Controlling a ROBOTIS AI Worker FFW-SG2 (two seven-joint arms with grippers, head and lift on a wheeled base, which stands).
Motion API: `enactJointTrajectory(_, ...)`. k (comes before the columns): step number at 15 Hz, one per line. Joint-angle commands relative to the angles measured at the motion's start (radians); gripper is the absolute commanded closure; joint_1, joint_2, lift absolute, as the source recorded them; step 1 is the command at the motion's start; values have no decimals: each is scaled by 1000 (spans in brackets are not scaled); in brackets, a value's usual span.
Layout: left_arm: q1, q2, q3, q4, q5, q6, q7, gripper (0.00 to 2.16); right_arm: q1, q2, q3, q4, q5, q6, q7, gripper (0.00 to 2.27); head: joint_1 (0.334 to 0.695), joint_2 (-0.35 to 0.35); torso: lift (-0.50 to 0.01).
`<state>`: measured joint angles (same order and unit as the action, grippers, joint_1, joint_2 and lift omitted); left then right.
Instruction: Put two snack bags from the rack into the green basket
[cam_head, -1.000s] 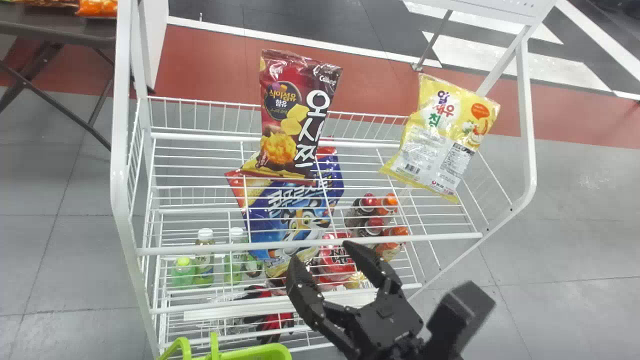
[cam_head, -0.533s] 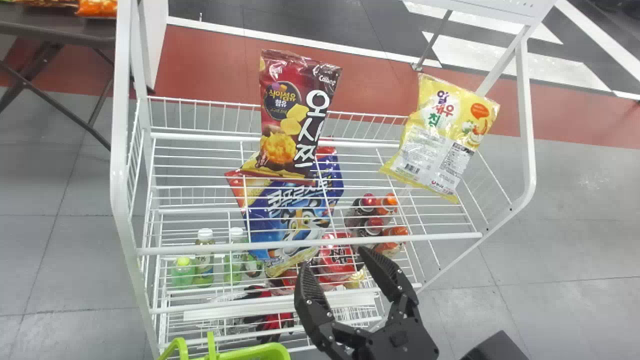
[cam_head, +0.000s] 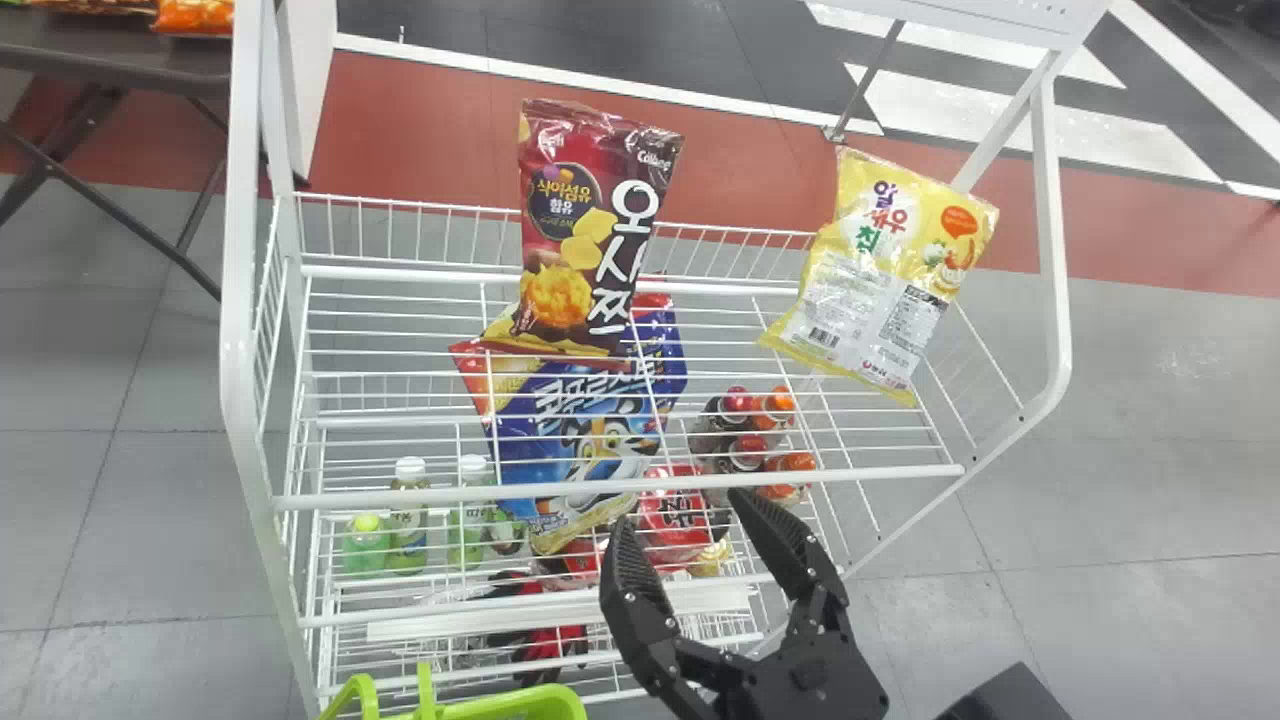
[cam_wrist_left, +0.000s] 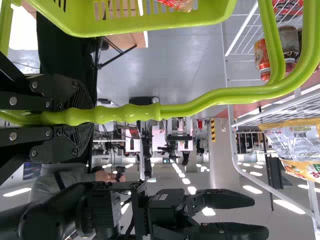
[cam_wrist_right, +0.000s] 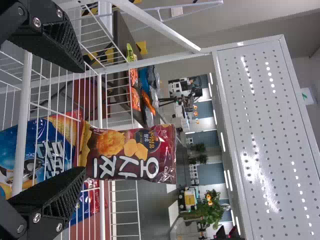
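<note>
Grey floor, white wire rack. We hold the lime-green plastic basket by its handle, left gripper jaws clenched; right gripper jaws released. Yellow foil bag, maroon foil bag: both on upper shelf.

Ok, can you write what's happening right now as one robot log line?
right tool: open, empty | left tool: closed on green basket handle | dark red bag and yellow bag: on top rack shelf
</note>
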<state>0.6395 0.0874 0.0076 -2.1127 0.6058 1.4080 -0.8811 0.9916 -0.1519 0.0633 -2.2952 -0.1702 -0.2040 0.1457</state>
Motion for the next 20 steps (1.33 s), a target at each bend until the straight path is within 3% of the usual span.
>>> enactJointTrajectory(1, 0, 0, 0, -3, 2, 6, -1, 2138, 7, -3, -7, -6, -9, -11, 0, 130, 695, -350, -7)
enactJointTrajectory(20, 35, 0, -6, -55, 5, 43, 4, 2138, 33, -15, -31, -17, -46, -54, 2, 130, 695, -350, -7)
